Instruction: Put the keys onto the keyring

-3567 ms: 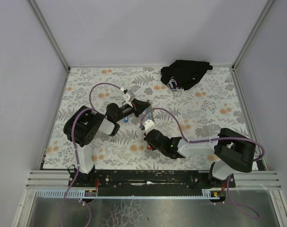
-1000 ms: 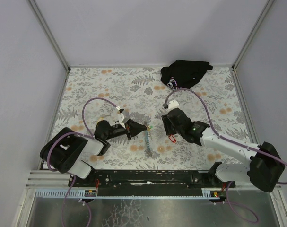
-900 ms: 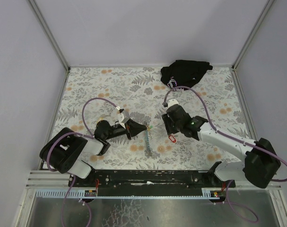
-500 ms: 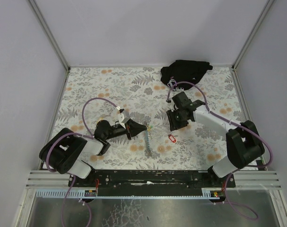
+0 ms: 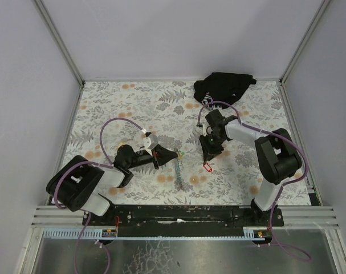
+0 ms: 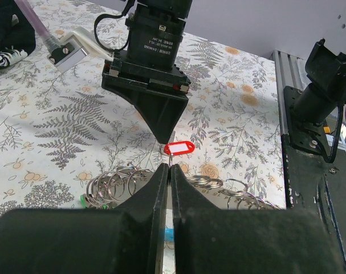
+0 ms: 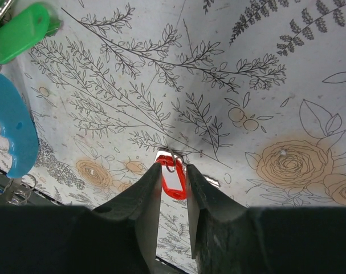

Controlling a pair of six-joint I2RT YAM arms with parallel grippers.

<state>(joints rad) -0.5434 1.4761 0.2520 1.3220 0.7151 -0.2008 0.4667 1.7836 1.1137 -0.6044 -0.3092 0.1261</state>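
A key with a red tag (image 5: pixel 207 166) lies flat on the floral table. My right gripper (image 7: pixel 173 171) points down at it, jaws narrowly open, one finger on each side of the red tag (image 7: pixel 174 181). My left gripper (image 5: pixel 171 155) is shut on the keyring (image 6: pixel 118 180), a cluster of metal rings at the head of the patterned lanyard strap (image 5: pixel 178 171). A green-tagged key (image 5: pixel 181 153) hangs there. In the left wrist view the red tag (image 6: pixel 179 149) lies just past my shut left gripper (image 6: pixel 168 168), under the right gripper's fingertips (image 6: pixel 164 134).
A black cloth bundle (image 5: pixel 224 88) sits at the far edge of the table. A light-blue plastic piece (image 7: pixel 10 134) and the green tag (image 7: pixel 21 31) lie to the left in the right wrist view. Metal rails (image 5: pixel 178 214) run along the near edge.
The right arm shifted a little, and its gripper settled over the red tag with jaws narrowing. The left arm moved toward the near edge, and the red-tagged key now lies farther right.
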